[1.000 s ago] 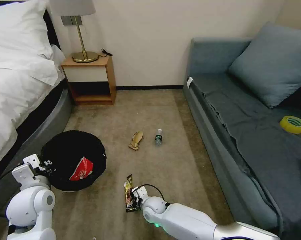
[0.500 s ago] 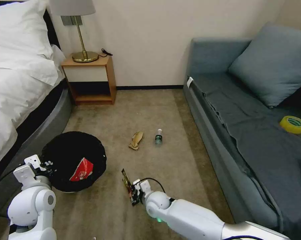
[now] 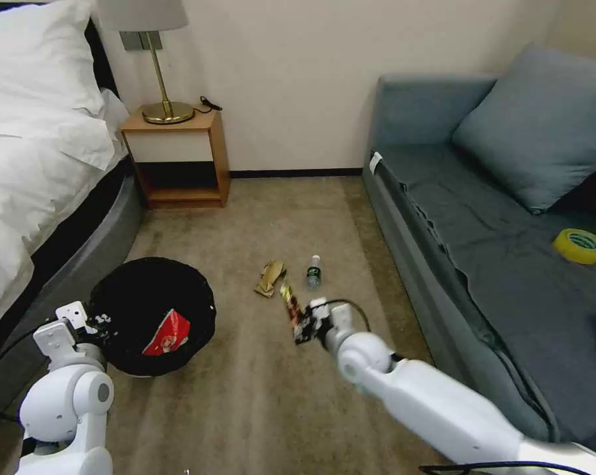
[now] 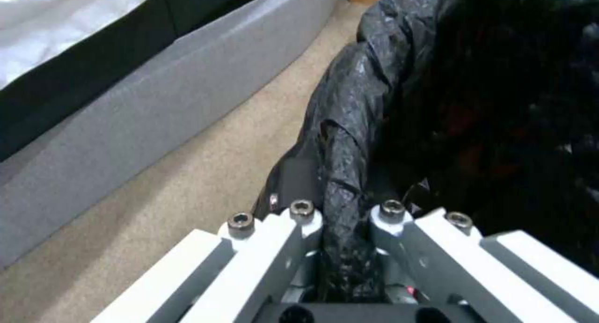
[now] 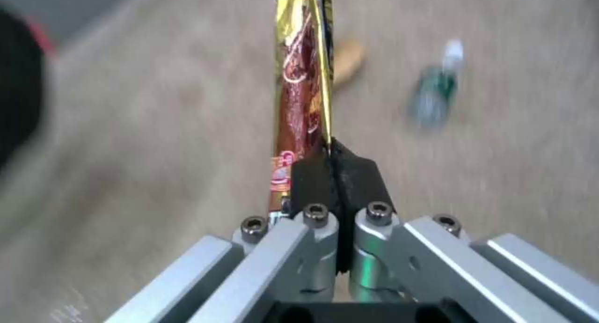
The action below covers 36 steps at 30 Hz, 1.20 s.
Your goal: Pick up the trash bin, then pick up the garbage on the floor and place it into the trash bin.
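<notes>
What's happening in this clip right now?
The left gripper is clamped on the rim of the bag-lined trash bin, which already holds a red-and-white snack wrapper. The right gripper pinches a brown-gold candy wrapper, lifted off the carpet. A tan paper scrap and a small bottle lie on the floor.

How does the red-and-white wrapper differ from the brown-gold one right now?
The red-and-white wrapper lies inside the trash bin; the brown-gold wrapper hangs in the air over the carpet. The red-and-white wrapper is ungripped; the right end effector pinches the brown-gold wrapper's end. Both are snack litter.
</notes>
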{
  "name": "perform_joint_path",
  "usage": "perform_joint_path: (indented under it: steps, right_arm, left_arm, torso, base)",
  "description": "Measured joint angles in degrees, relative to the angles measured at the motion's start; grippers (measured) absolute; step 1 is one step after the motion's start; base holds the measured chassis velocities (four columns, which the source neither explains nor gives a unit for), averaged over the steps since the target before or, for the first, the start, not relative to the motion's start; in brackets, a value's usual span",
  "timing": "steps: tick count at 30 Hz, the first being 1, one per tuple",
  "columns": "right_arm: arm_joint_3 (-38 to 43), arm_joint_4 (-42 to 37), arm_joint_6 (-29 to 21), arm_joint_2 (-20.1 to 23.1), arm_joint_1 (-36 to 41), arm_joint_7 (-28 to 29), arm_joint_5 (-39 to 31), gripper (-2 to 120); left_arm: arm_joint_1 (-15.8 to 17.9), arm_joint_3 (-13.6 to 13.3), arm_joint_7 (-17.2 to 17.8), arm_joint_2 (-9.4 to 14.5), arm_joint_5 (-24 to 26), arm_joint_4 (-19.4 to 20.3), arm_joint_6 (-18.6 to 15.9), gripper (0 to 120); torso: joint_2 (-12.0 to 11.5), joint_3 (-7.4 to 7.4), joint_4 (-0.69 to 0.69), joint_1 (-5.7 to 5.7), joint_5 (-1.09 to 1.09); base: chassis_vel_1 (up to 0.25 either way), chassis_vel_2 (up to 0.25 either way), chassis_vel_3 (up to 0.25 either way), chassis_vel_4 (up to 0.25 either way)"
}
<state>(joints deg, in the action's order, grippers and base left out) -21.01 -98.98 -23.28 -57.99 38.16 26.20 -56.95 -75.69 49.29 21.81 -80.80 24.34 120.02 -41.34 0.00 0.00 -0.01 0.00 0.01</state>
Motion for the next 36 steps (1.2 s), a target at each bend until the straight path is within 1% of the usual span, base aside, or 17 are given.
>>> perform_joint_path:
  steps: [2, 4, 5, 7, 9, 10, 11, 14, 15, 17, 19, 25, 28, 32, 34, 35, 36]
  right_arm:
    - [1.2, -4.4, -0.7, 0.4, -1.0, 1.2, -2.0, 0]
    - [1.5, -8.1, -1.4, -0.4, -2.7, 2.7, -4.2, 0]
    - [1.5, -8.1, -1.4, -0.4, -2.7, 2.7, -4.2, 0]
    - [0.5, -10.1, -1.7, -2.0, -4.4, 3.9, -5.8, 0]
    - [-1.4, -11.3, -1.8, -4.5, -6.2, 5.1, -7.4, 0]
    - [-1.4, -11.3, -1.8, -4.5, -6.2, 5.1, -7.4, 0]
    - [-3.0, -11.5, -1.8, -6.6, -7.6, 5.8, -8.5, 0]
    - [-8.1, -10.1, -1.4, -12.1, -10.8, 6.4, -9.4, 0]
    - [-8.1, -10.1, -1.4, -12.1, -10.8, 6.4, -9.4, 0]
    - [-11.0, -8.0, -1.2, -15.1, -12.6, 6.6, -9.4, 0]
    - [-13.5, -6.1, -1.1, -17.1, -13.7, 6.6, -9.1, 0]
    - [-16.9, -4.0, -0.8, -18.9, -13.0, 6.6, -7.3, 0]
    - [-19.3, -1.6, -0.1, -19.7, -12.0, 6.5, -4.8, 0]
    - [-20.1, -0.5, 0.3, -20.8, -11.7, 6.3, -4.2, 0]
    - [-20.1, -0.4, 0.3, -21.1, -11.6, 6.2, -4.2, 6]
    - [-20.1, -0.4, 0.3, -21.1, -11.6, 6.2, -4.2, 6]
    - [-20.1, -0.5, 0.3, -21.1, -11.5, 6.2, -4.2, 12]
  left_arm:
    - [0.0, -0.2, 0.0, 0.0, 0.0, -0.2, 0.0, 3]
    - [0.1, -0.4, 0.0, 0.0, 0.0, -0.3, 0.0, 3]
    - [0.1, -0.4, 0.0, 0.0, 0.0, -0.3, 0.0, 3]
    - [0.1, -0.5, 0.0, 0.0, 0.1, -0.2, 0.1, 3]
    - [0.1, -0.7, 0.0, 0.0, 0.3, 0.0, 0.0, 3]
    - [0.1, -0.7, 0.0, 0.0, 0.3, 0.0, 0.0, 3]
    - [0.1, -0.8, 0.0, -0.2, 0.4, 0.0, 0.0, 3]
    - [0.2, -1.0, 0.0, -0.6, 0.6, -0.1, 0.0, 3]
    - [0.2, -1.0, 0.0, -0.6, 0.6, -0.1, 0.0, 3]
    - [0.4, -1.1, 0.0, -0.9, 0.6, -0.2, 0.0, 3]
    - [0.4, -1.2, 0.0, -1.1, 0.6, -0.2, 0.0, 3]
    - [0.5, -1.4, 0.1, -1.8, 0.5, -0.1, -0.1, 3]
    - [0.3, -1.5, 0.1, -2.4, 0.5, 0.5, -0.1, 3]
    - [0.1, -1.6, 0.1, -2.8, 0.5, 1.1, -0.1, 3]
    - [-0.1, -1.7, 0.1, -3.1, 0.6, 1.3, -0.1, 3]
    - [-0.1, -1.7, 0.1, -3.1, 0.6, 1.3, -0.1, 3]
    - [-0.1, -1.7, 0.1, -3.2, 0.6, 1.4, -0.1, 3]
  torso:
    - [0.0, 0.0, 0.0, 0.0, 0.0]
    - [0.0, 0.0, 0.0, 0.0, -0.01]
    - [0.0, 0.0, 0.0, 0.0, -0.01]
    - [0.0, 0.0, 0.0, 0.0, -0.01]
    - [0.0, 0.0, 0.01, 0.0, -0.02]
    - [0.0, 0.0, 0.01, 0.0, -0.02]
    - [0.0, 0.0, 0.0, 0.0, -0.02]
    - [0.0, 0.0, 0.02, 0.0, -0.03]
    - [0.0, 0.0, 0.02, 0.0, -0.03]
    - [0.0, 0.0, 0.03, 0.0, -0.03]
    - [0.0, 0.0, 0.02, 0.0, -0.03]
    - [0.0, 0.0, 0.01, 0.0, -0.02]
    - [0.0, 0.0, 0.0, 0.0, -0.02]
    - [0.0, 0.0, 0.01, 0.0, -0.01]
    - [0.0, 0.0, 0.01, 0.0, -0.01]
    - [0.0, 0.0, 0.01, 0.0, -0.01]
    - [0.0, 0.0, 0.01, 0.0, -0.01]
  base:
    - [0.0, 0.0, 0.0, 0.0]
    - [0.0, 0.0, 0.0, 0.0]
    - [0.0, 0.0, 0.0, 0.0]
    - [0.0, 0.0, 0.0, 0.0]
    - [0.0, 0.0, 0.0, 0.0]
    - [0.0, 0.0, 0.0, 0.0]
    - [0.0, 0.0, 0.0, 0.0]
    - [0.0, 0.0, 0.0, 0.0]
    - [0.0, 0.0, 0.0, 0.0]
    - [0.0, 0.0, 0.0, 0.0]
    - [0.0, 0.0, 0.0, 0.0]
    - [0.0, 0.0, 0.0, 0.0]
    - [0.0, 0.0, 0.0, 0.0]
    - [0.0, 0.0, 0.0, 0.0]
    - [0.0, 0.0, 0.0, 0.0]
    - [0.0, 0.0, 0.0, 0.0]
    - [0.0, 0.0, 0.0, 0.0]
